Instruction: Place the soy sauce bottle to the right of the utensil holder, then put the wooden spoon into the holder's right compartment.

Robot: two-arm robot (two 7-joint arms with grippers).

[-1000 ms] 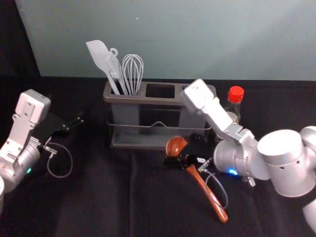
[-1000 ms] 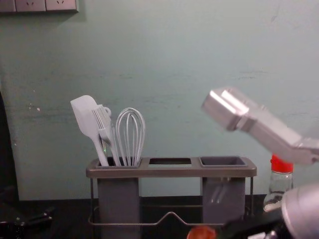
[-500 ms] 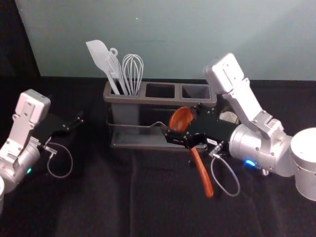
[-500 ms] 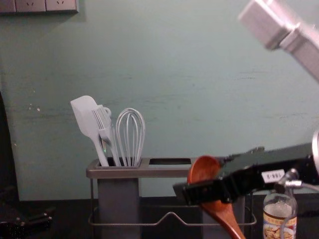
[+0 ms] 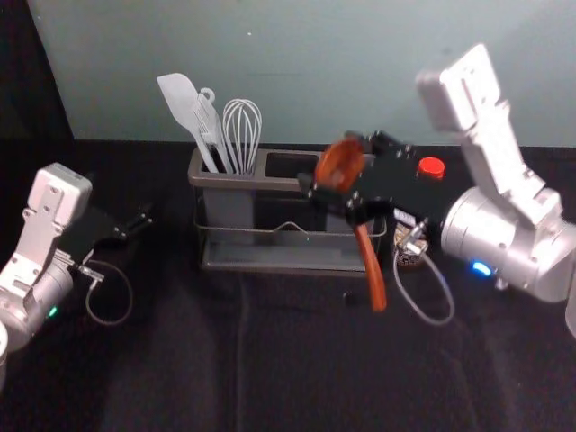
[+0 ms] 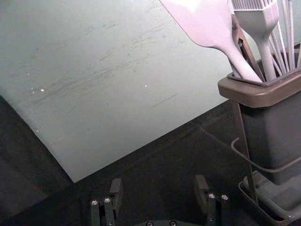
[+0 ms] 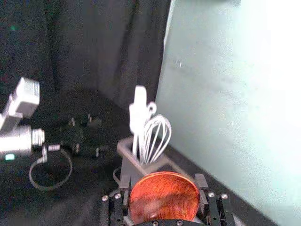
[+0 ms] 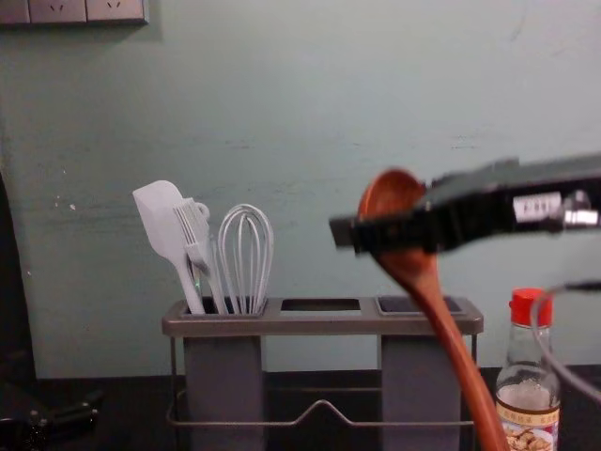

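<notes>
My right gripper (image 5: 336, 166), also in the right wrist view (image 7: 162, 183), is shut on the wooden spoon (image 5: 370, 263) at its bowl (image 7: 164, 200). The spoon hangs bowl up in front of the utensil holder's (image 5: 270, 183) right end, its handle slanting down toward the soy sauce bottle (image 8: 528, 399). That red-capped bottle stands upright just right of the holder. In the head view the gripper hides most of the right compartment, whose opening (image 8: 394, 305) shows in the chest view. Parked left of the holder, my left gripper (image 5: 139, 223) is open, with nothing between its fingers (image 6: 159, 184).
A white spatula (image 8: 161, 221), a brush (image 8: 195, 235) and a whisk (image 8: 246, 254) stand in the holder's left compartment. The wall (image 5: 360, 72) rises behind the holder. Black cloth (image 5: 180, 360) covers the table.
The right gripper has risen, lifting the spoon from low in front of the holder. The bottle's red cap is uncovered again. The left arm has stayed still.
</notes>
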